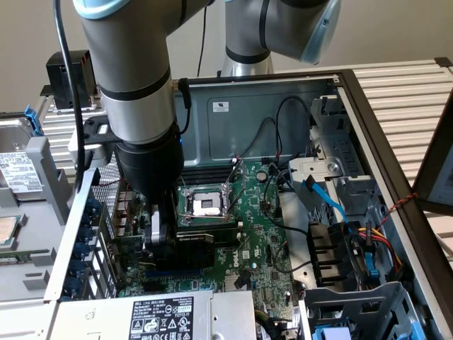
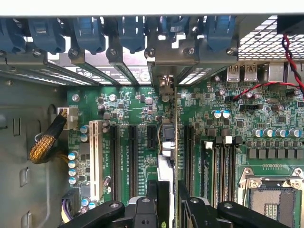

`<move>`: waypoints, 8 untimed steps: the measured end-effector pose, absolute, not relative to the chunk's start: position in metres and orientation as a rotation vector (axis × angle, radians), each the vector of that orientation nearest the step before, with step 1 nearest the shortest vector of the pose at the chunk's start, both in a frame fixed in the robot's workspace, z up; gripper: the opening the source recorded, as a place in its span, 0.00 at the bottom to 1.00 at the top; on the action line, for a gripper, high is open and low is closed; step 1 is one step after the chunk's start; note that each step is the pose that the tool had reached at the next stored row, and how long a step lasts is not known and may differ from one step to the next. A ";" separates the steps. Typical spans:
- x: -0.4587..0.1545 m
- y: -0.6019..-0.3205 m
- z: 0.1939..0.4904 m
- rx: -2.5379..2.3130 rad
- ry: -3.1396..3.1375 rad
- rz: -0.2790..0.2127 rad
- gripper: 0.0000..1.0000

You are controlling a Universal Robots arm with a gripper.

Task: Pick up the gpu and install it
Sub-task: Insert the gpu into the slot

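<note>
Nearest the camera, at the lower edge of the exterior view, the power supply (image 1: 156, 315) lies just in front of the work. Right behind it, lower left of centre, the tool (image 1: 160, 241) is closed on the gpu (image 1: 192, 244), a finger on each face. The card stands on edge, low against the motherboard (image 1: 262, 241).

The pick-up looks done and the install is in hand. In the wrist view the gpu runs in line with one slot, its bracket end close to the rear openings below the blue latches (image 2: 128, 33). Whether its edge connector is fully home I cannot tell, as the fingers and the card itself hide the joint. The tool has not let go.

Room is tight. The power supply hems the card in on the near side, and the empty socket (image 1: 202, 204) sits just beyond it. The slotted rear wall of the case closes the exterior view's left. The wrist view shows bare slots (image 2: 133, 156) beside the card on one side and memory slots (image 2: 216, 166) on the other, with nothing standing in them.

Farther back and towards the exterior view's right, the cables (image 1: 318, 191) and drive bays lie well apart from the card. The room straight above it is taken by the arm alone.
</note>
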State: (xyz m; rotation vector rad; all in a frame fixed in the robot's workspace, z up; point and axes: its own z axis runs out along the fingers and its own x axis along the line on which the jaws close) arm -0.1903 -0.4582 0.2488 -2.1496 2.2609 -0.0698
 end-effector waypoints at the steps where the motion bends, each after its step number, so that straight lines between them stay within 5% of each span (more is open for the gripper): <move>1: -0.190 -0.458 0.249 -2.150 2.261 -0.070 0.27; 8: -0.190 -0.458 0.249 -2.150 2.261 -0.070 0.27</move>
